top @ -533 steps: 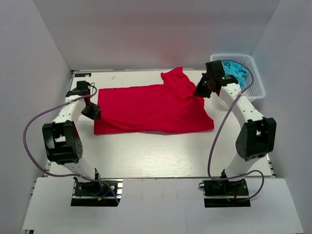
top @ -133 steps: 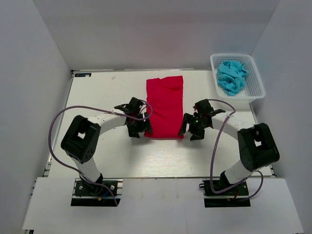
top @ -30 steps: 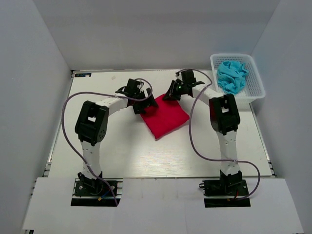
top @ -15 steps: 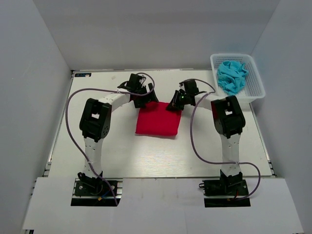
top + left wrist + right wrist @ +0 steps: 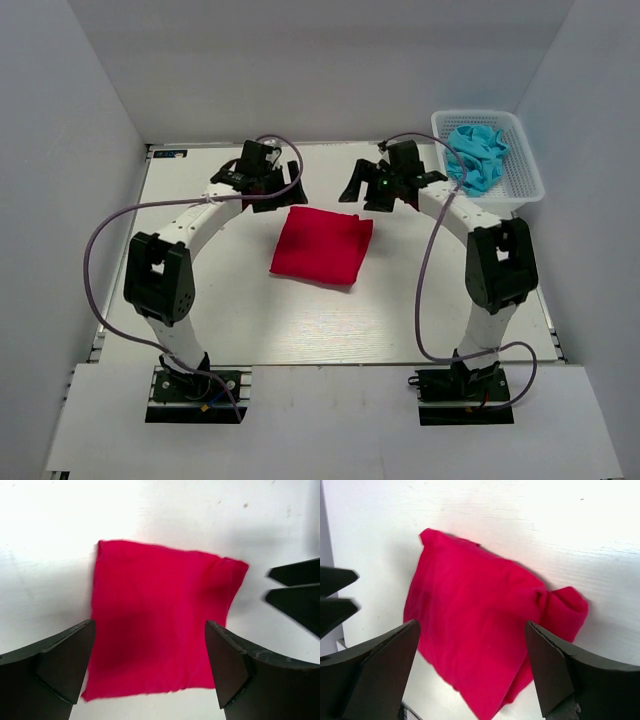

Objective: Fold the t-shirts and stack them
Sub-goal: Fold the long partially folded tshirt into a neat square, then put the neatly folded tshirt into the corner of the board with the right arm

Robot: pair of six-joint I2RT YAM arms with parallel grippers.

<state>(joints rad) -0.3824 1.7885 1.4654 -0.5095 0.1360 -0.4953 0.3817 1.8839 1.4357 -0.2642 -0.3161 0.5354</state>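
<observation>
The red t-shirt (image 5: 322,247) lies folded into a small square in the middle of the white table (image 5: 200,290). Both wrist views look down on the red t-shirt (image 5: 160,615) (image 5: 480,635); one corner is bunched into a roll. My left gripper (image 5: 272,196) (image 5: 150,625) hovers open behind the shirt's far left corner. My right gripper (image 5: 365,196) (image 5: 472,625) hovers open behind its far right corner. Nothing is between either pair of fingers. The turquoise t-shirt (image 5: 477,155) sits crumpled in the white mesh basket (image 5: 525,178) at the far right.
The basket stands at the table's back right corner, close to my right arm's forearm (image 5: 450,212). White walls enclose the table on three sides. The other gripper's fingers (image 5: 295,587) (image 5: 335,595) show at the edge of each wrist view.
My right gripper has opened and let go of the red shirt. My left gripper has risen and drawn back toward the far side. The shirt has settled flat, slightly rotated.
</observation>
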